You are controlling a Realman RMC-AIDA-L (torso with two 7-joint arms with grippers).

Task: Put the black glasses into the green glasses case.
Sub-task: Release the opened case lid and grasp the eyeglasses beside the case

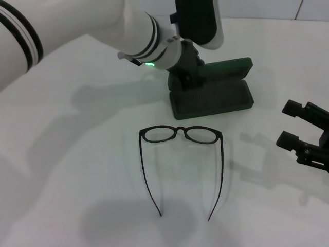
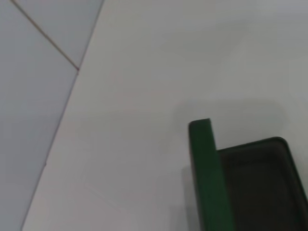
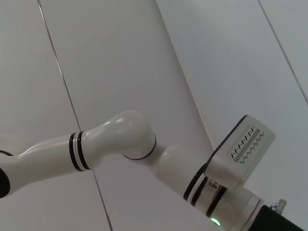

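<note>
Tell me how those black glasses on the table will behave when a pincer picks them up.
The black glasses look thin-framed, so probably light and somewhat fragile. Their long temple arms are unfolded toward the robot, so they could flex or swing if gripped at one end. Lying on the smooth white table, they may slide when nudged.

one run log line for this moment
left hand at open green glasses case | black glasses on table, unfolded | right hand idle, open

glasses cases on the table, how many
1: the green glasses case lies open at the table's far side, beyond the black glasses, with the left gripper at its left end.
</note>
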